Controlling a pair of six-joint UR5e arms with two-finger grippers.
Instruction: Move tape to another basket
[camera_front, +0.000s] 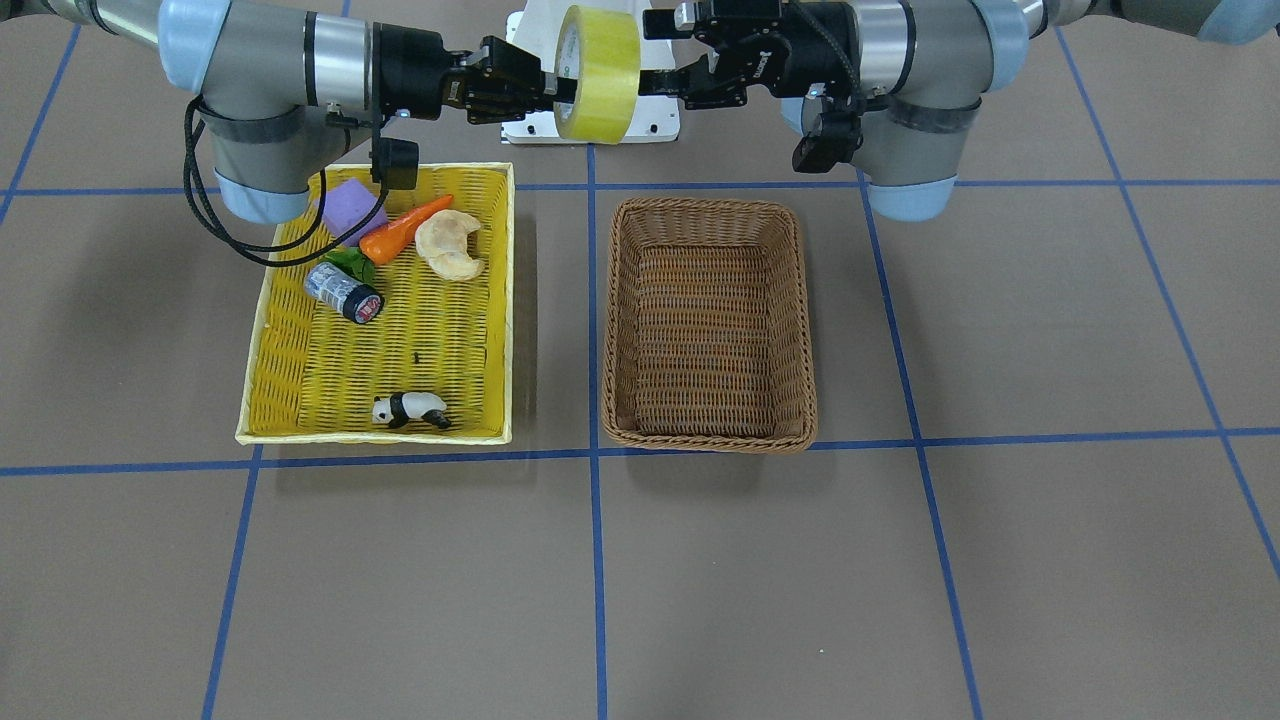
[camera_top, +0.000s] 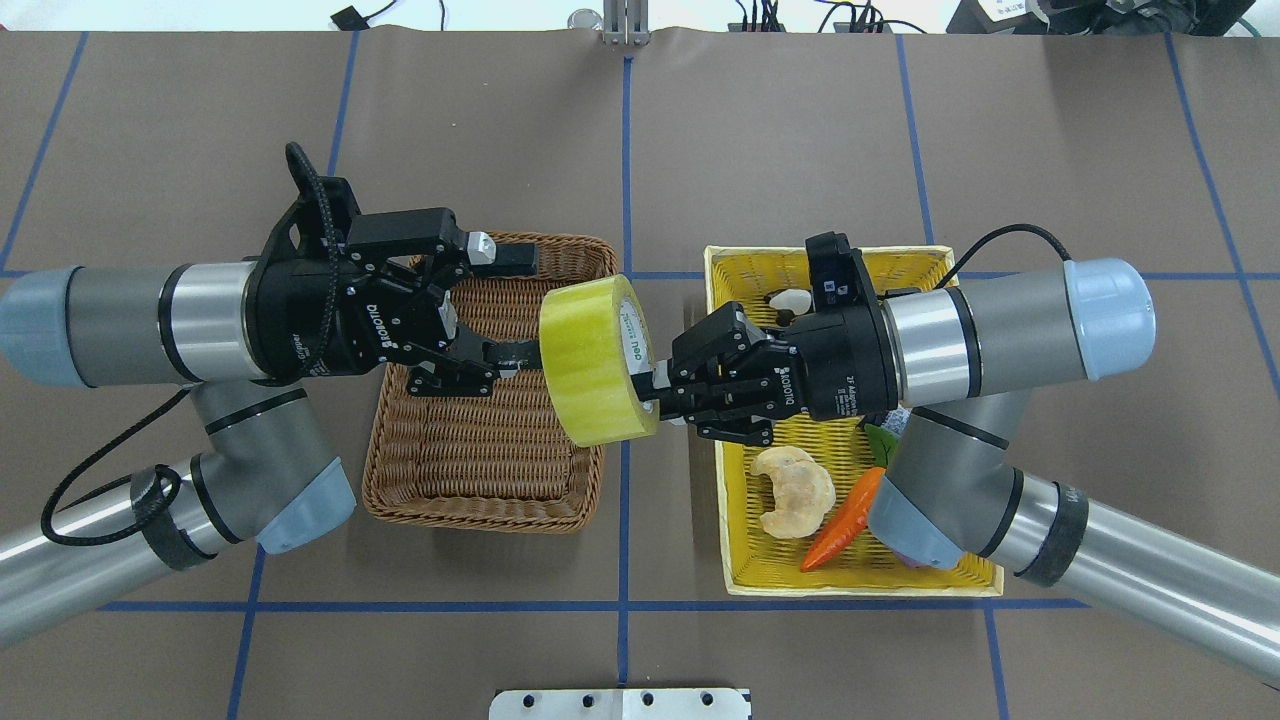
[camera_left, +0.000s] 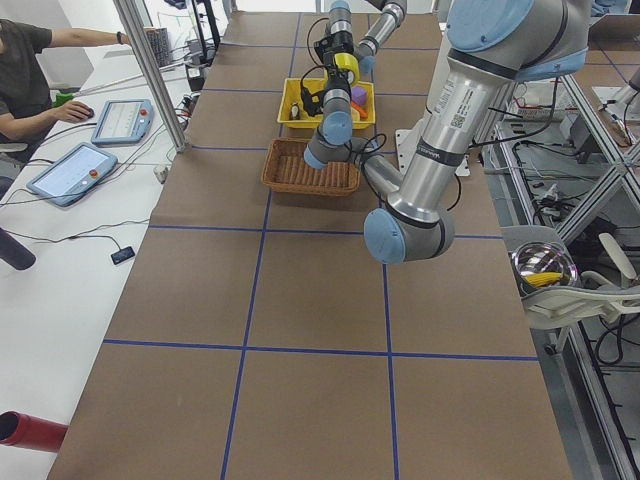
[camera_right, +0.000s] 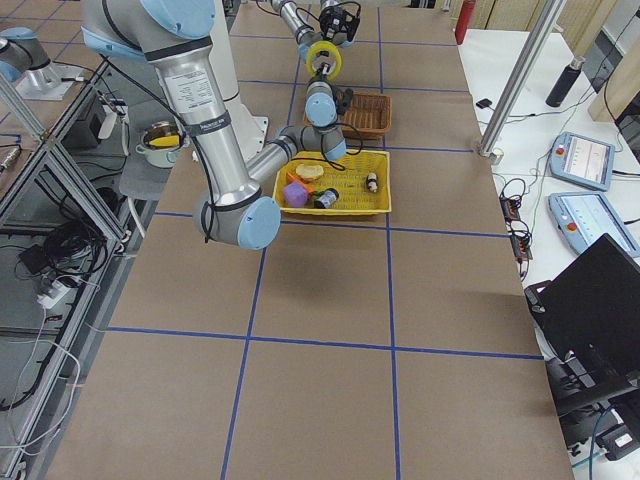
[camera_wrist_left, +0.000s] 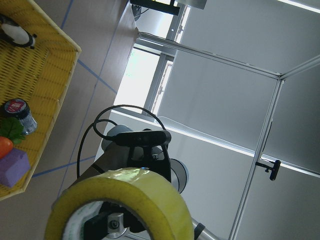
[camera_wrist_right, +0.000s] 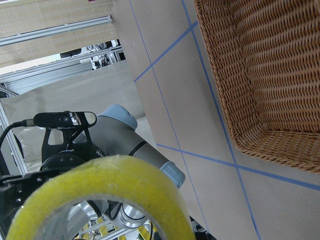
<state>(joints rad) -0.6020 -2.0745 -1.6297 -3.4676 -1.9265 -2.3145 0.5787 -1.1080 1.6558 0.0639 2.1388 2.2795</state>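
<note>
Nearest us in the front-facing view is the brown tabletop (camera_front: 700, 580) with its blue grid. On it, side by side, sit the yellow tray (camera_front: 375, 437) and the basket (camera_front: 700, 437). The tray carries a toy panda (camera_front: 410, 410), a grey cylinder (camera_front: 343, 291), a carrot (camera_front: 405, 230), a pastry (camera_front: 450, 245) and a purple block (camera_front: 350, 210). The tape (camera_front: 598, 75) is in neither container, so we judge the drop is not yet made.

Farther back, the roll hangs in the air above the strip of tabletop between tray and basket. It stands on edge, its open core facing sideways toward each arm. The right claw (camera_top: 655, 392) is clamped on the roll's wall, one finger inside the core and one outside, and carries its weight. The left claw (camera_top: 528, 305) faces the roll's other side with its jaws spread wide over the basket. Its lower finger comes close to the roll, but we cannot tell whether it touches.

We read this as a hand-over. The tray lies on the right arm's side and the basket on the left arm's, so the roll is held between them. Its free face is turned toward the left claw, which could take the wall there.
</note>
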